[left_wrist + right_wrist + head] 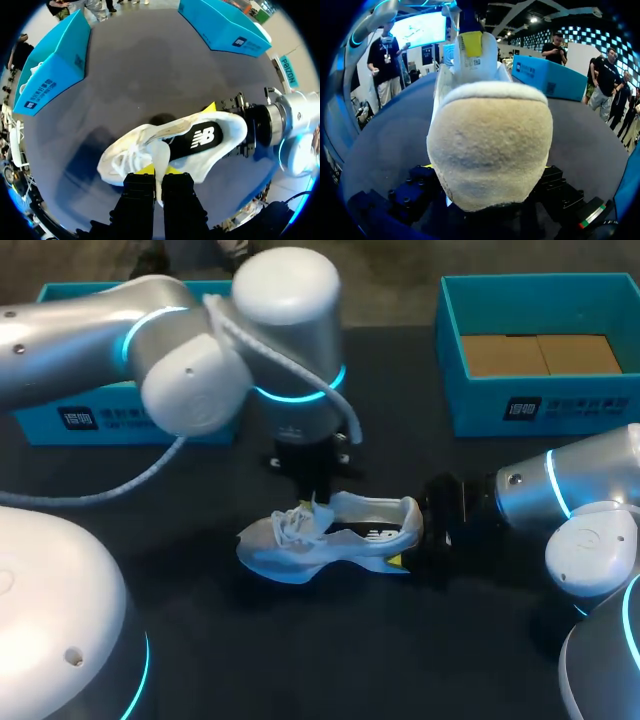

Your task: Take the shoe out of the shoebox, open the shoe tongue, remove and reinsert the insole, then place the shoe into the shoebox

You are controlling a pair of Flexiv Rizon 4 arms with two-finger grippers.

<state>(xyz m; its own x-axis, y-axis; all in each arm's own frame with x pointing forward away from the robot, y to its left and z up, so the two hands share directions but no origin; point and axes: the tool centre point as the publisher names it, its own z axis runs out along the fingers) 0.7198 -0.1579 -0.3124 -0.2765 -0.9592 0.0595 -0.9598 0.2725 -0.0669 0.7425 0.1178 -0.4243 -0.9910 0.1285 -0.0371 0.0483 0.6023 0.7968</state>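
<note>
A white sneaker [330,537] lies in the middle of the dark table, toe toward my left side. My left gripper [315,502] comes down from above and is shut on the shoe's white tongue [160,157], which stands up between its yellow tips [145,170]. The black insole [197,140] shows inside the shoe. My right gripper [412,538] slants down toward the table at the heel. Its fingers press both sides of the beige heel [490,150], which fills the right wrist view.
A teal shoebox [540,405] with brown cardboard inside stands at the back right. Another teal box [90,422] stands at the back left, partly behind my left arm. Bare dark table lies in front of the shoe.
</note>
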